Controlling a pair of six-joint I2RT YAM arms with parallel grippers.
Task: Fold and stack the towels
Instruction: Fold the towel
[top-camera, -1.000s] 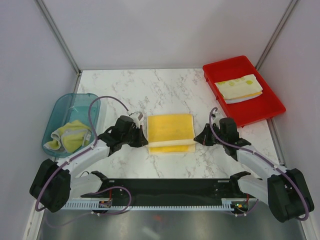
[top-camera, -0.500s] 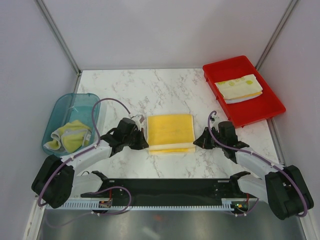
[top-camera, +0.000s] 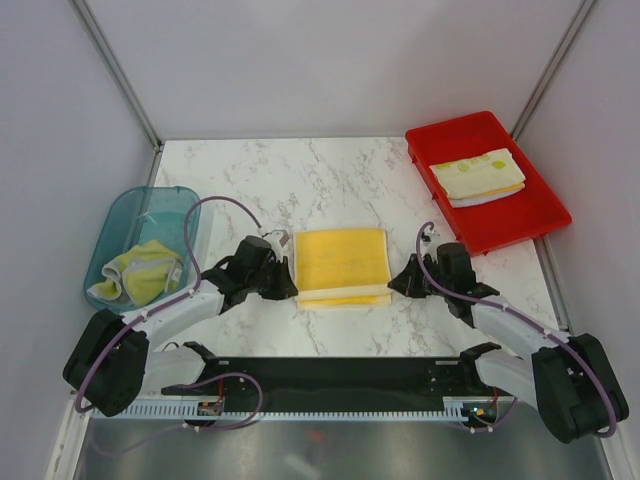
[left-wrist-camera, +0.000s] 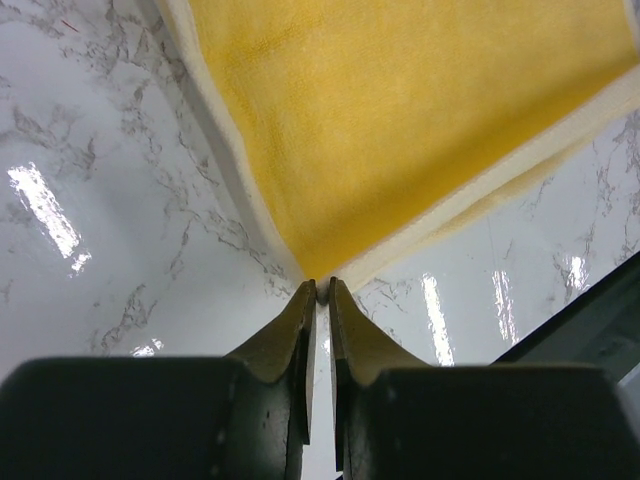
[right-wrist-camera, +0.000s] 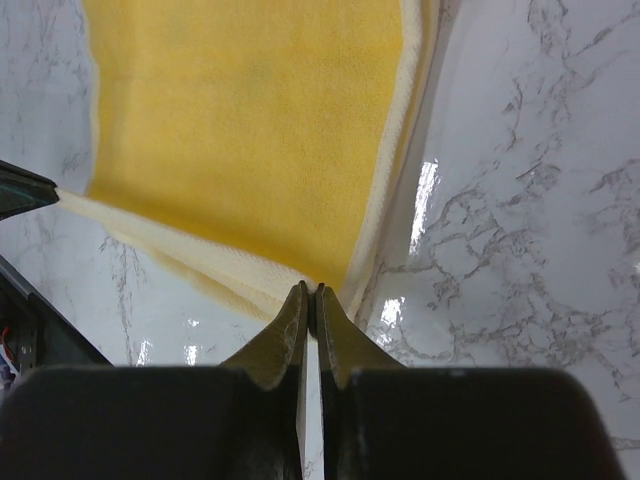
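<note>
The yellow towel (top-camera: 342, 262) lay folded on the counter (top-camera: 330, 180) between the two hands, likely so each could work a near corner. The left hand (left-wrist-camera: 322, 288) stood a slit apart, the corner pinched between its tips. The right hand (right-wrist-camera: 311, 290) was almost pressed together at its corner; whether it nipped the hem could not be told.

No readable text, labels, brands, numbers or signs anywhere
</note>
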